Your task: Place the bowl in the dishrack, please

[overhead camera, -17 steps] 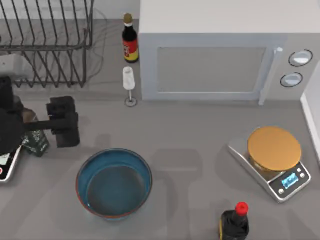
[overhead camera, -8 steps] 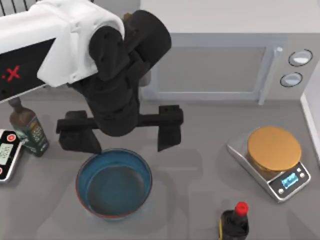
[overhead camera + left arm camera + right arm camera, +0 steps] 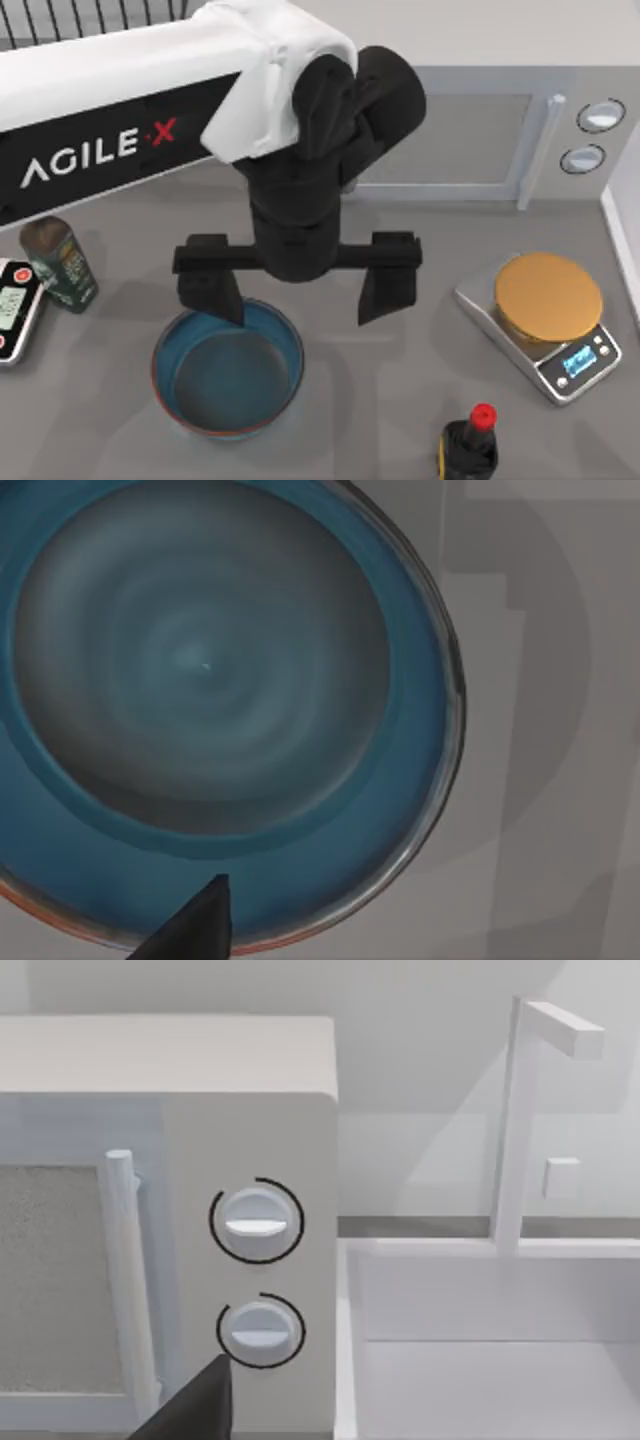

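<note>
Top view has the left gripper [image 3: 297, 290] spread wide and holding nothing, its two dark fingers hanging above the table: one finger [image 3: 212, 295] sits over the far-left part of the bowl's rim, the other [image 3: 385, 290] hangs well outside the bowl on its right, over bare table [image 3: 400, 400]. The bowl [image 3: 228, 366], blue inside with a reddish-brown rim, stands upright on the table in the front-left area, just below the gripper. In the left wrist view the bowl [image 3: 200, 700] lies directly beneath, with one fingertip [image 3: 195, 925] over its rim edge.

Only a strip of the dishrack [image 3: 90, 18] peeks out at the top-left corner behind the arm, well apart from the bowl.

Around the bowl stand a brown bottle with a green label [image 3: 58, 262], a timer [image 3: 12, 310], a kitchen scale [image 3: 545, 320] to the right, a red-capped dark bottle [image 3: 468, 445] in front, and a microwave [image 3: 480, 130] behind.

The risk, as I judge it: the span straddles the rim unevenly, so a descent here could land a finger on the rim and tip or shove the bowl, or closing could pinch only a glossy wall that slips. The right arm is parked; its wrist view faces the microwave knobs [image 3: 255, 1222].
</note>
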Motion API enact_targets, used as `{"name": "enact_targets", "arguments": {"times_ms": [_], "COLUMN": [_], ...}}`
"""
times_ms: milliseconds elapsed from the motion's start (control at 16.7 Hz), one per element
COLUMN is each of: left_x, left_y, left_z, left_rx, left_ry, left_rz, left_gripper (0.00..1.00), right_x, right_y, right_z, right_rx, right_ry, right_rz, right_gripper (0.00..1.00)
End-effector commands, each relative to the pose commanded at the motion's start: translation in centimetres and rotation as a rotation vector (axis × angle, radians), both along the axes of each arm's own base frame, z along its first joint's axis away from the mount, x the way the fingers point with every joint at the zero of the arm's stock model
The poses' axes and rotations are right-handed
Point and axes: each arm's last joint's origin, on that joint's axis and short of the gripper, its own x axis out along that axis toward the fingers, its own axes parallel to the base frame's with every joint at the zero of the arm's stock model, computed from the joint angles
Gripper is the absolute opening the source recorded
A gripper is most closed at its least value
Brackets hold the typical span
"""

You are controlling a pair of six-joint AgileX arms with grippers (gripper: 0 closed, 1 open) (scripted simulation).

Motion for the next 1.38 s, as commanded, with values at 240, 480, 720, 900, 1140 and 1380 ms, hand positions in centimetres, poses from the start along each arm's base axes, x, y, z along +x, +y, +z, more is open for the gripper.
{"name": "enact_targets", "arguments": {"times_ms": [240,480,720,900,1140,1380], "left_x": [0.1,0.3,0.1,0.0,0.0,0.0], "left_y": [0.1,-0.2,-0.1,0.0,0.0,0.0], "left_z": [-0.5,-4.6,-9.1,-10.0,-10.0,-10.0], "left_rx": [0.001,-0.002,-0.005,0.0,0.0,0.0], "left_ry": [0.001,-0.002,-0.005,0.0,0.0,0.0], "left_rz": [0.001,0.0,0.0,0.0,0.0,0.0], "left_gripper": [1.0,1.0,1.0,1.0,0.85,0.55], "right_x": [0.0,0.0,0.0,0.0,0.0,0.0], "right_y": [0.0,0.0,0.0,0.0,0.0,0.0], "right_z": [0.0,0.0,0.0,0.0,0.0,0.0], "right_rx": [0.0,0.0,0.0,0.0,0.0,0.0], "right_ry": [0.0,0.0,0.0,0.0,0.0,0.0], "right_rz": [0.0,0.0,0.0,0.0,0.0,0.0], "right_gripper": [1.0,1.0,1.0,1.0,1.0,1.0]}}
